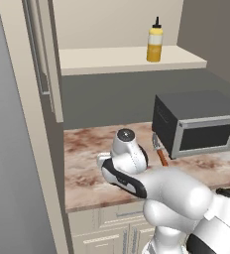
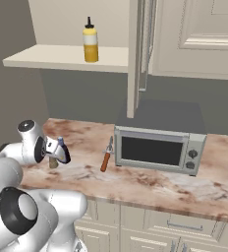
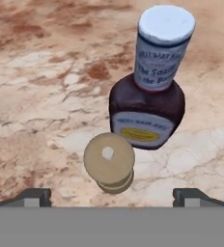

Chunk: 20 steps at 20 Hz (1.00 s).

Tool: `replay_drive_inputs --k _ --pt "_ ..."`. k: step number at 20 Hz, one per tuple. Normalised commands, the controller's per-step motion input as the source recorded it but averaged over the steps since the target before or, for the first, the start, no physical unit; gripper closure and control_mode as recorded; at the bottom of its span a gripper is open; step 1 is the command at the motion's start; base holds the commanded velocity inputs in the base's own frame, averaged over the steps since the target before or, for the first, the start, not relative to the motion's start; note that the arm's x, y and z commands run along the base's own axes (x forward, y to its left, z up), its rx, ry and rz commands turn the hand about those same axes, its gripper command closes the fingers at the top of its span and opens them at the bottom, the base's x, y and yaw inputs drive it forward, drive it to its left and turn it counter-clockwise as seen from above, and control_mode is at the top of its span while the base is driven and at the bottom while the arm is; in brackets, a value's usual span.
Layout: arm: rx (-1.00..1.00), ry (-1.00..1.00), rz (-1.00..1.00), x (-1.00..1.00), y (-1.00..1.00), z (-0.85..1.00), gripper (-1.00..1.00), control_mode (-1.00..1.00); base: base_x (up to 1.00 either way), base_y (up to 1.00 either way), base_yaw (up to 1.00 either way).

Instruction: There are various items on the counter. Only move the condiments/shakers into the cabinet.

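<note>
Jaws spread wide above pepper shaker point(image 3: 109, 162), dark bottle point(image 3: 149, 91) touching it behind; microwave point(image 2: 160, 141) well aside

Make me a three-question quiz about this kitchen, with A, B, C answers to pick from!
1. Where is the yellow squeeze bottle?
A. on the cabinet shelf
B. on the counter
C. inside the microwave

2. What colour is the dark bottle's cap?
A. red
B. pale blue
C. green

3. How is the hand above the pepper shaker?
A. shut on it
B. shut, empty
C. open

Answers: 1 A, it stands upright on the shelf. 2 B, the hand view shows a pale blue top. 3 C, both fingertips stand wide apart.
</note>
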Motion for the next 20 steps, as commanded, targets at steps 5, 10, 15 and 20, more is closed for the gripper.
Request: replay_drive_inputs --k 5,10,15,20 --pt "0.00 -0.03 0.00 0.09 0.00 -0.03 -1.00 -1.00 0.00 0.00 0.00" --pt "0.00 -0.03 0.00 0.09 0.00 -0.06 -1.00 -1.00 0.00 0.00 0.00" --pt "0.00 -0.02 0.00 0.12 0.00 -0.11 -1.00 -1.00 0.00 0.00 0.00" --pt "-0.01 -0.03 0.00 0.16 0.00 -0.08 -1.00 -1.00 0.00 0.00 0.00"
